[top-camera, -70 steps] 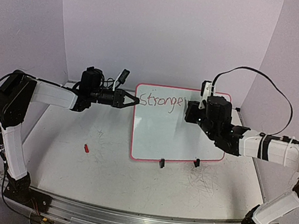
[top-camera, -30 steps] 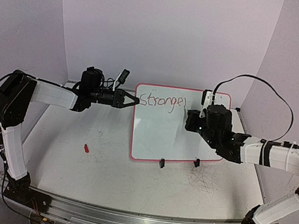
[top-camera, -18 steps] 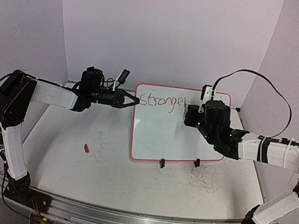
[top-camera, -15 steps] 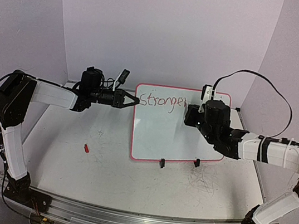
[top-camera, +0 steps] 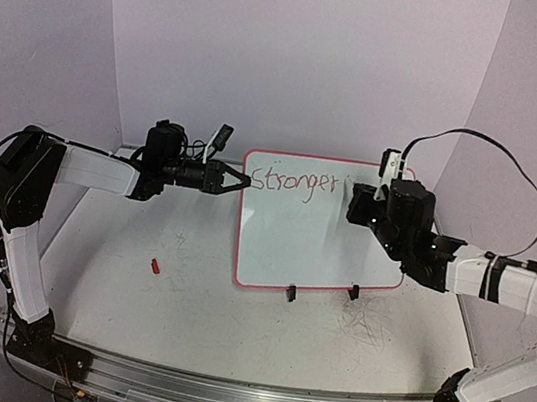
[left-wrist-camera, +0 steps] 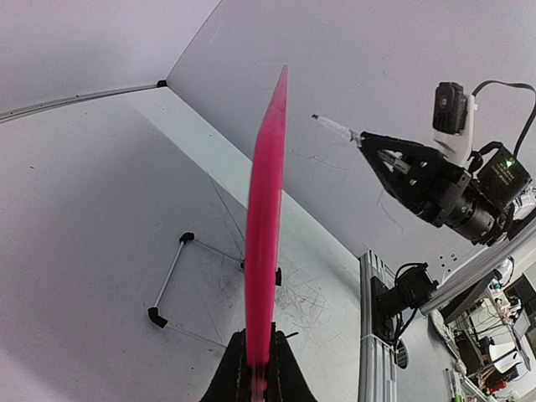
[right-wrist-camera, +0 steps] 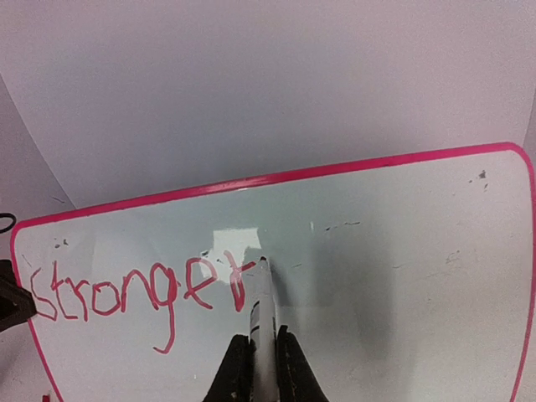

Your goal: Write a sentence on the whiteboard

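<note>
Right wrist view is showing the right gripper [right-wrist-camera: 255,356] squeezing a white marker [right-wrist-camera: 261,314] tight between its fingers, with the pen poking out past the fingertips toward the whiteboard [right-wrist-camera: 402,293]. Just left of the pen tip, the sentence [right-wrist-camera: 138,293] is showing as one red word, "Stronger", along the top of the board. The tip is hanging right beside the last letter, and I cannot tell if it is touching. The left gripper [left-wrist-camera: 254,377] is pinching the board's pink rim between its closed fingers, holding the board steady. I am thinking the job is only getting started: one word is looking done, and a whole sentence is needing more. Lots of bare white is waiting to the right of the pen tip and below it, back toward the fingers. A little red thing [top-camera: 155,266], maybe a cap, is lying on the table [top-camera: 132,302], well away from both sets of fingers.
</note>
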`<action>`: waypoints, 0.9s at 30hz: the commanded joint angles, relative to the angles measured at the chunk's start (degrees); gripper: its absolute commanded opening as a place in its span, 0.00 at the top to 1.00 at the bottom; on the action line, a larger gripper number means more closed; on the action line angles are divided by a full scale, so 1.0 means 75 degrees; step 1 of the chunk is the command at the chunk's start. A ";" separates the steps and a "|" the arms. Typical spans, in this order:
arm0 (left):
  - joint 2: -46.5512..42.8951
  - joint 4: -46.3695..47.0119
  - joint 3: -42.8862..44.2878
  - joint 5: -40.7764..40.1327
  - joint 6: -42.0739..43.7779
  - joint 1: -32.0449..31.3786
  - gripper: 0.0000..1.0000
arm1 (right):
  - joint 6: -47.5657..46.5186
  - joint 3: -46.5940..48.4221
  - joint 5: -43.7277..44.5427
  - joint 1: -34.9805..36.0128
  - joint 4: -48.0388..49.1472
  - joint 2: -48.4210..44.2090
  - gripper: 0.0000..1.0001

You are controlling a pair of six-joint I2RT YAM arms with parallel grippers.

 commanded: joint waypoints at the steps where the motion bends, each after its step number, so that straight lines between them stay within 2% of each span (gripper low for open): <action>1: -0.0226 0.0074 -0.0008 0.0128 0.0170 -0.0259 1.00 | -0.0373 -0.0232 -0.0326 -0.0064 0.0031 -0.0984 1.00; 11: -0.0534 -0.0079 -0.0238 -0.0214 0.0094 -0.0247 1.00 | -0.0762 -0.0820 -0.0365 -0.0098 -0.0222 -0.2038 1.00; 20: -0.0745 -0.0189 -0.0495 -0.0555 0.0221 -0.0247 1.00 | -0.0749 -0.0490 -0.0467 -0.0101 -0.0662 -0.1709 1.00; 27: -0.0787 -0.0207 -0.0595 -0.0621 0.0364 -0.0247 1.00 | -0.0265 -0.0342 -0.0458 -0.0110 -0.0670 -0.1443 0.94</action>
